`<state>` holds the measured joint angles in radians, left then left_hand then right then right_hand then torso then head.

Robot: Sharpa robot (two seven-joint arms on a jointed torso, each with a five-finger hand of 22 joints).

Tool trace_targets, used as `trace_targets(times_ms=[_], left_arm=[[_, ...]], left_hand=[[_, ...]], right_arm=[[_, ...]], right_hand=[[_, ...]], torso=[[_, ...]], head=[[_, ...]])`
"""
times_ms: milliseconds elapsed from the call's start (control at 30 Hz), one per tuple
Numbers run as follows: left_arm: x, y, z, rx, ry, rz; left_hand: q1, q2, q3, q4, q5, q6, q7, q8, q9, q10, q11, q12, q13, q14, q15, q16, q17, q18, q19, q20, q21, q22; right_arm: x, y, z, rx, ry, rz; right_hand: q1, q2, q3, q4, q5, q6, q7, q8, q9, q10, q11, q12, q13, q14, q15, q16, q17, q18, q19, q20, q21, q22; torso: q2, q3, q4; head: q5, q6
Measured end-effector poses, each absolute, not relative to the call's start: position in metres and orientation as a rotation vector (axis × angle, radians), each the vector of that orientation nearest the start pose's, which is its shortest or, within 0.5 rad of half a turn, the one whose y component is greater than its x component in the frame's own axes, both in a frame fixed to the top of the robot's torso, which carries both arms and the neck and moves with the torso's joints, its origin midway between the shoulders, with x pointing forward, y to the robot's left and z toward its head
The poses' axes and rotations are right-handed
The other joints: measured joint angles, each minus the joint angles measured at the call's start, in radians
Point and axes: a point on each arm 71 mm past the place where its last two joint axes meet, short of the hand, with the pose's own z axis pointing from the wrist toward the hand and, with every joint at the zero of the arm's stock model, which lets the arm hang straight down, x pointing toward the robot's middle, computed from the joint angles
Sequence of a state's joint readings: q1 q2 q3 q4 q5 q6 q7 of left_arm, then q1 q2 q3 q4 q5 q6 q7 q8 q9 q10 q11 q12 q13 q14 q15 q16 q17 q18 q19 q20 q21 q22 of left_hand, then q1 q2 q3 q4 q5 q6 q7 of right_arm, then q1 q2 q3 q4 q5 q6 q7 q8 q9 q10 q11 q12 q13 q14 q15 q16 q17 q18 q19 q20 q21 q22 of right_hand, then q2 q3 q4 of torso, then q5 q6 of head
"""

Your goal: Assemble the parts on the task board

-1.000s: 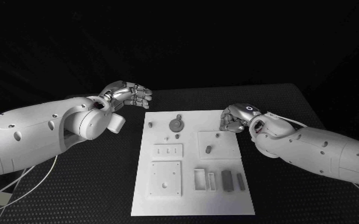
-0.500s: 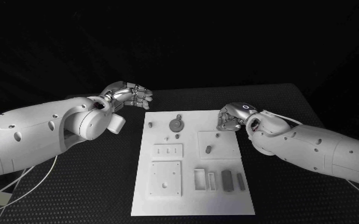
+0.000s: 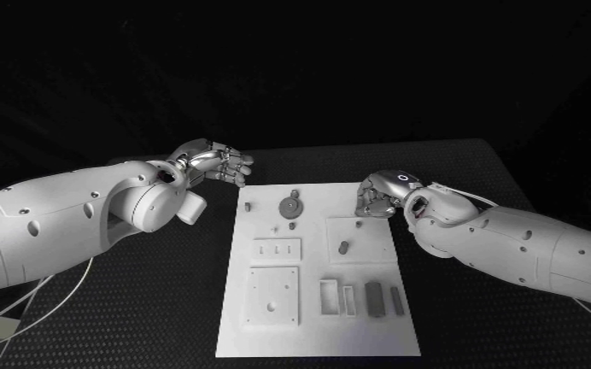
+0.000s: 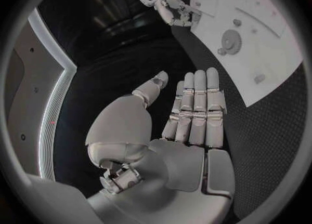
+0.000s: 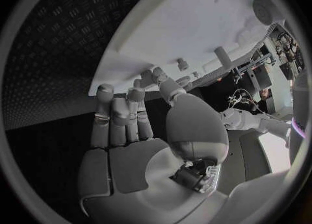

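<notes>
The task board (image 3: pixel 318 271) lies flat in the middle of the worktop (image 3: pixel 148 301), its long side running away from the robot. On it sit a round grey disc part (image 3: pixel 289 207) near the far edge, a small peg (image 3: pixel 248 205) beside that at the left margin, a raised square plate with a short stud (image 3: pixel 343 247) right of centre, a slotted block (image 3: pixel 276 250) left of centre, a larger drilled plate (image 3: pixel 272 294) below it, and a row of upright grey parts (image 3: pixel 372 297) toward the near right. Whether any of these is already seated in its final place cannot be told; judged from the layout, assembly appears to be at an early stage, with most pieces yet to be handled.

The right hand (image 3: pixel 379 197) is at the board's far right corner, fingers (image 5: pixel 117 110) curled toward the edge; a small grey part is seen between their tips and the thumb, and contact with the board cannot be confirmed. The left hand (image 3: pixel 216 162) hovers off the board's far left corner, fingers (image 4: pixel 198 104) straight, close together and released, holding nothing.

The worktop is black with a fine ribbed texture. White cables (image 3: pixel 49 301) trail off its near left. The surrounding room is dark
</notes>
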<state>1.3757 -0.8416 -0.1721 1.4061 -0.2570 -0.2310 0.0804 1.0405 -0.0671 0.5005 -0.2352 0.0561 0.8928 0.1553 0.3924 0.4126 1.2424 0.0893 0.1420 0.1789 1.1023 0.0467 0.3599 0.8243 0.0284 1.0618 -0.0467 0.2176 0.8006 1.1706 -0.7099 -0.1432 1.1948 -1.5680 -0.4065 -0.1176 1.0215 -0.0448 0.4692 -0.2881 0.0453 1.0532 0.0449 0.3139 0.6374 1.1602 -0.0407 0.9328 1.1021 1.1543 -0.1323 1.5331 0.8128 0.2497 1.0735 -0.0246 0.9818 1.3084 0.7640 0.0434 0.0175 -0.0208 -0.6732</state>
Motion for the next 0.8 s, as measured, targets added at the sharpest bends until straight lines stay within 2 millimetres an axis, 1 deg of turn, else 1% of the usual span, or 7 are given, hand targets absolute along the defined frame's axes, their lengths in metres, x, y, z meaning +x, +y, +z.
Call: trace_targets(times_ms=[33, 200, 300, 333, 500, 633, 800], left_arm=[[0.521, 0.242, -0.162, -0.881, 1.748, -1.172], [0.522, 0.236, -0.166, -0.827, 1.819, -1.114], [0.522, 0.23, -0.167, -0.799, 1.855, -1.088], [0.522, 0.228, -0.168, -0.793, 1.864, -1.081], [0.525, 0.214, -0.169, -0.751, 1.906, -1.049], [0.526, 0.198, -0.168, -0.711, 1.933, -1.034], [0.527, 0.182, -0.167, -0.673, 1.962, -1.011]], left_hand=[[-0.01, -0.009, -0.007, 0.007, -0.003, 0.004, -0.004, 0.005, 0.0, 0.006, -0.003, 0.0, 0.003, 0.008, -0.002, 0.0, 0.004, -0.001, 0.004, -0.004, 0.0, 0.002], [-0.051, -0.023, -0.019, 0.037, -0.003, 0.028, -0.014, 0.011, 0.001, 0.034, -0.016, 0.012, 0.017, 0.027, -0.015, 0.014, 0.03, 0.012, 0.015, -0.015, 0.0, 0.012], [-0.053, -0.02, -0.021, 0.041, -0.003, 0.04, -0.019, 0.011, 0.002, 0.046, -0.026, 0.021, 0.029, 0.039, -0.021, 0.026, 0.05, 0.012, 0.025, -0.025, 0.008, 0.021], [-0.055, -0.019, -0.021, 0.041, -0.003, 0.041, -0.02, 0.011, 0.002, 0.05, -0.03, 0.023, 0.033, 0.042, -0.023, 0.027, 0.059, 0.011, 0.03, -0.023, 0.012, 0.025], [-0.055, -0.019, -0.021, 0.041, -0.003, 0.045, -0.023, 0.011, 0.002, 0.057, -0.029, 0.027, 0.044, 0.047, -0.027, 0.031, 0.076, 0.011, 0.036, -0.028, 0.016, 0.034], [-0.055, -0.019, -0.021, 0.041, -0.003, 0.039, -0.017, 0.008, -0.003, 0.058, -0.031, 0.031, 0.054, 0.048, -0.028, 0.035, 0.089, 0.01, 0.039, -0.032, 0.02, 0.041], [-0.063, -0.027, -0.028, 0.048, -0.003, 0.032, -0.011, -0.001, -0.01, 0.079, -0.043, 0.047, 0.076, 0.063, -0.043, 0.054, 0.109, 0.01, 0.057, -0.043, 0.035, 0.057]], right_arm=[[0.522, -0.233, -0.244, -0.205, 1.667, 0.376], [0.527, -0.226, -0.222, -0.227, 1.636, 0.387], [0.528, -0.218, -0.209, -0.242, 1.615, 0.401], [0.528, -0.216, -0.206, -0.247, 1.612, 0.405], [0.527, -0.202, -0.192, -0.273, 1.594, 0.43], [0.524, -0.187, -0.186, -0.294, 1.588, 0.456], [0.517, -0.168, -0.185, -0.321, 1.592, 0.495]], right_hand=[[0.0, 0.0, 0.0, 0.0, -0.002, 0.0, 0.0, 0.0, 0.0, 0.001, 0.001, 0.0, -0.001, 0.001, 0.001, 0.0, 0.0, 0.0, 0.0, 0.0, 0.0, 0.0], [0.0, 0.0, 0.0, 0.0, 0.001, 0.0, 0.0, -0.003, 0.0, 0.001, 0.001, 0.0, -0.001, -0.002, -0.002, 0.0, 0.0, 0.0, 0.0, 0.0, 0.0, 0.0], [0.0, 0.0, 0.0, 0.0, 0.001, 0.0, 0.0, -0.003, 0.0, 0.001, 0.001, 0.003, -0.001, -0.002, -0.002, 0.0, 0.0, 0.0, 0.0, 0.0, 0.0, 0.0], [0.0, 0.0, 0.0, 0.0, 0.001, 0.0, 0.0, -0.002, 0.0, 0.001, 0.001, 0.004, -0.001, -0.003, -0.002, 0.0, 0.0, 0.0, 0.0, 0.0, 0.0, 0.0], [0.0, 0.0, 0.0, 0.0, 0.001, 0.0, 0.0, 0.001, 0.0, 0.001, 0.001, 0.004, -0.001, -0.004, -0.001, 0.0, 0.0, 0.0, 0.0, 0.0, 0.0, 0.0], [0.0, 0.0, 0.0, 0.0, 0.001, 0.0, 0.0, 0.001, 0.0, 0.001, 0.001, 0.004, -0.001, -0.004, -0.001, 0.0, 0.0, 0.0, 0.0, 0.0, 0.0, 0.0], [0.0, 0.0, -0.001, -0.001, 0.001, 0.0, 0.0, 0.001, 0.0, 0.001, 0.001, 0.004, -0.001, -0.004, 0.0, 0.0, 0.001, 0.0, 0.0, 0.0, 0.0, 0.0]], torso=[[0.0, 0.0003, -0.0004], [-0.001, 0.0, -0.0011], [-0.001, -0.0007, -0.0012], [-0.002, -0.0006, -0.0012], [-0.003, -0.0022, -0.0016], [-0.004, -0.0029, -0.0012], [-0.004, -0.0036, -0.0005]], head=[[0.0, 0.0], [-0.002, 0.003], [-0.003, 0.006], [-0.003, 0.007], [0.0, 0.012], [0.004, 0.016], [0.011, 0.02]])
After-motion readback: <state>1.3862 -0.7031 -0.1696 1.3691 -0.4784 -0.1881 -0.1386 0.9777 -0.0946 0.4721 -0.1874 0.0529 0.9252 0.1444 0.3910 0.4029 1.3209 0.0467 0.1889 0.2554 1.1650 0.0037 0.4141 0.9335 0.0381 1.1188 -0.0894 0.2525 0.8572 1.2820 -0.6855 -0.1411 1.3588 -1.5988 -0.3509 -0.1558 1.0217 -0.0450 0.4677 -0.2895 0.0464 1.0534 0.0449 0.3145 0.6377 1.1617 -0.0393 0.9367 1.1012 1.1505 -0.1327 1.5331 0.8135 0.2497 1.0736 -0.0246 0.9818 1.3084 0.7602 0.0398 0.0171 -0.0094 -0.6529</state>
